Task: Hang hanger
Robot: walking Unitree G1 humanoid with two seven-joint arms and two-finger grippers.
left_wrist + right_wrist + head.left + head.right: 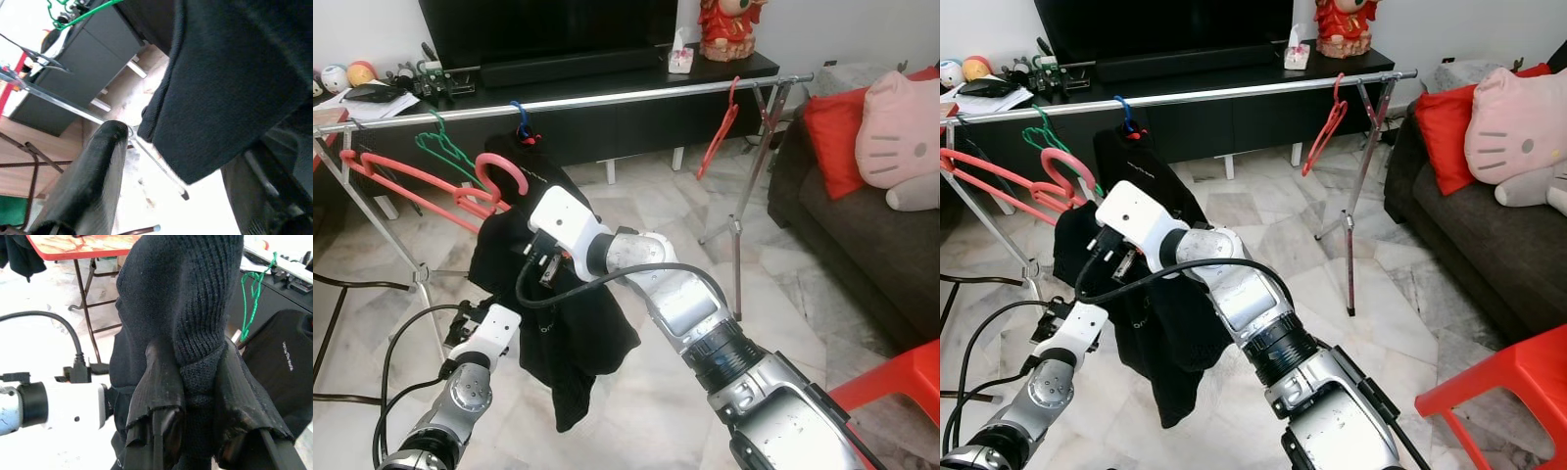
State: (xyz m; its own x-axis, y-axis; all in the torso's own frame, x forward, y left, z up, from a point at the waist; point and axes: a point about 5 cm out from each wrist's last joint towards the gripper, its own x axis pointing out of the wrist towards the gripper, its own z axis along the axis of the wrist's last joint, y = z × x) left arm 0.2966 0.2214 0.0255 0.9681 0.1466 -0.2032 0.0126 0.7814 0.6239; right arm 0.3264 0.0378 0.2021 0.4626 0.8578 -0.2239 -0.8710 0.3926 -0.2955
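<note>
Centre-left in the head views, the right gripper (195, 382) is closed on a bunched fold of a black knitted garment (563, 333), its two fingers (161, 382) pinching the cloth between them, as the right wrist view shows plainly. The garment hangs from that grip as a dark mass toward the lower middle of the frame, and a pink hanger (445, 191) with its hook curled up sits at its upper left edge, apparently threaded into the cloth, though how far it is seated inside cannot be told. The left gripper (166, 196) sits lower left, just beside the hem; its fingers stand apart with the garment's edge hanging between them and nothing clamped. The metal rail (607, 98) runs across the upper part of the frame, already carrying a green hanger (445, 147), another black garment on a blue hook (521, 116) and a red hanger (724, 127) further right. To do this step well, the pink hook should probably be brought up over a bare stretch of rail, most likely between the blue hook and the red hanger, with its opening facing the rail. The pinch should stay firm on the cloth until the hook bears the weight, and the left gripper could steady the hem so the garment does not swing or slide off the hanger.
</note>
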